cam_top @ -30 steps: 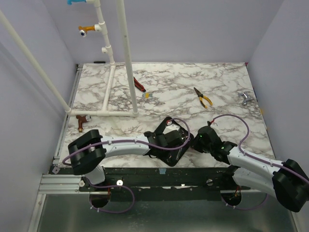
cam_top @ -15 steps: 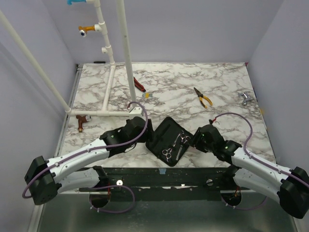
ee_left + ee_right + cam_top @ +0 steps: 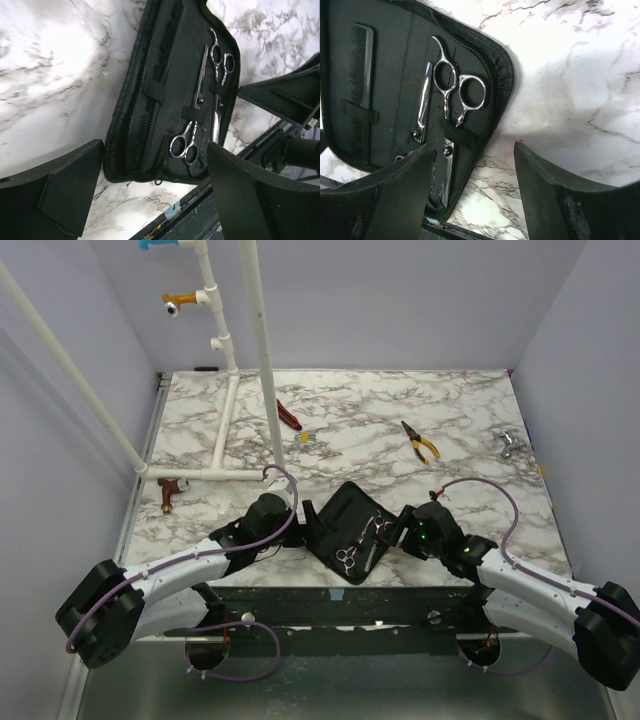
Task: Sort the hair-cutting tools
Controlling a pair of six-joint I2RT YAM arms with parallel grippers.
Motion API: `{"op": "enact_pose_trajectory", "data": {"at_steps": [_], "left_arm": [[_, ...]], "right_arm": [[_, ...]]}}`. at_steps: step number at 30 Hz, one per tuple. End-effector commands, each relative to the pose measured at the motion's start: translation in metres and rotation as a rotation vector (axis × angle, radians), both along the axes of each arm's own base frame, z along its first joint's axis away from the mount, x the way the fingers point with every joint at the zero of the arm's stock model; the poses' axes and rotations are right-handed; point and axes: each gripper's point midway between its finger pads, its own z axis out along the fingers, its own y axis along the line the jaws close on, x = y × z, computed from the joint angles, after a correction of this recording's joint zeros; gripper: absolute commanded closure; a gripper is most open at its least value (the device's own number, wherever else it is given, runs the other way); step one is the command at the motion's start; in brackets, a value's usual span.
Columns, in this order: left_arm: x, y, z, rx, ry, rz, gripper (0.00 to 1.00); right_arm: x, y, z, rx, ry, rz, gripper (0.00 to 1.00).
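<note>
**Me:** My left claw (image 3: 155, 150) is spread wide, pinching nothing. My right claw (image 3: 474, 150) is spread too, holding nothing.

**Asker:** Where are the hair-cutting tools?

**Me:** In an open black zip case (image 3: 335, 510), lower centre of the overhead frame, between my claws. Right wrist view: black comb (image 3: 360, 75) strapped at upper left, silver scissors (image 3: 454, 82) at upper centre. Left wrist view: second scissors (image 3: 186, 145), rings at lower centre.

Silver scissors (image 3: 423, 100), black comb (image 3: 360, 65), black case (image 3: 395, 50)
</note>
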Motion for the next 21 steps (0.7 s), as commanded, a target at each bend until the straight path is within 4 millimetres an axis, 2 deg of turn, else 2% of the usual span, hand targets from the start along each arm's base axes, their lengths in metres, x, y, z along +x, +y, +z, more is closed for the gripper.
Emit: {"op": "enact_pose_trajectory", "data": {"at_steps": [1, 5, 14, 21], "left_arm": [[-0.002, -0.029, 0.009, -0.102, 0.026, -0.097, 0.17], [-0.006, -0.034, 0.008, -0.133, 0.034, -0.123, 0.22], [-0.015, -0.039, 0.037, -0.184, -0.093, -0.210, 0.28], [-0.034, -0.053, 0.048, -0.114, -0.173, -0.316, 0.29]], "right_arm": [[-0.003, 0.010, -0.009, 0.035, 0.026, 0.024, 0.31], [-0.002, 0.013, -0.012, 0.041, 0.034, 0.031, 0.32], [0.002, 0.019, -0.009, 0.045, 0.038, 0.037, 0.33], [0.014, 0.013, 0.026, 0.056, -0.056, -0.006, 0.33]]}}
